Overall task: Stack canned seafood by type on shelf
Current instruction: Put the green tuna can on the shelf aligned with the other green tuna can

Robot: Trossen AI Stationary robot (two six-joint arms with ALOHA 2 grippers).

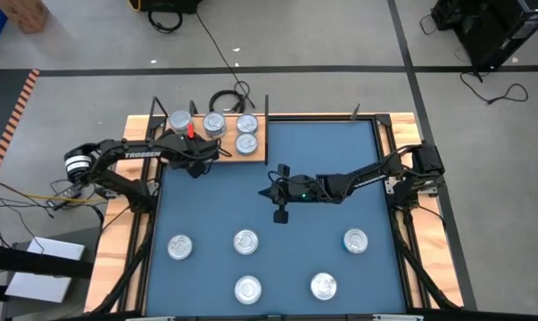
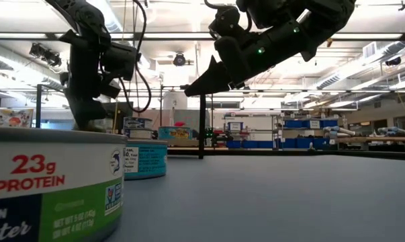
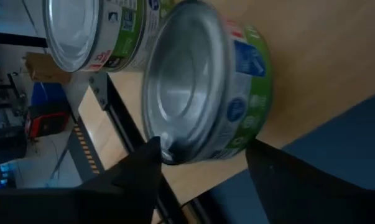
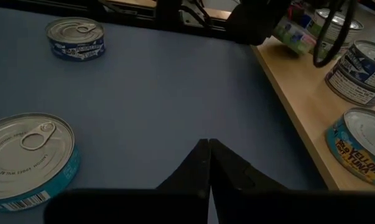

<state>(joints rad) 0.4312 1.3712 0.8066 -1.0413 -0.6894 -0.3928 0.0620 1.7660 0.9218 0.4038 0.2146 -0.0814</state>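
The shelf (image 1: 217,152) is a light wooden board at the mat's far left corner, with black uprights. Several silver tins (image 1: 246,143) stand on it. My left gripper (image 1: 190,138) is open at the shelf's near edge. In the left wrist view its fingers (image 3: 203,158) stand on either side of a green-labelled tin (image 3: 206,81) that rests on the board; a second green tin (image 3: 91,28) stands behind it. My right gripper (image 1: 280,214) is shut and empty, raised over the middle of the blue mat (image 2: 199,84), fingertips together (image 4: 209,155). Several more tins (image 1: 245,241) lie on the mat.
Loose tins sit on the blue mat near its near edge (image 1: 179,246), (image 1: 355,240), (image 1: 248,289), (image 1: 323,285). A green-labelled tin (image 2: 54,188) stands right at the low camera, with a teal one (image 2: 145,159) behind it. Cables (image 1: 228,96) lie beyond the shelf.
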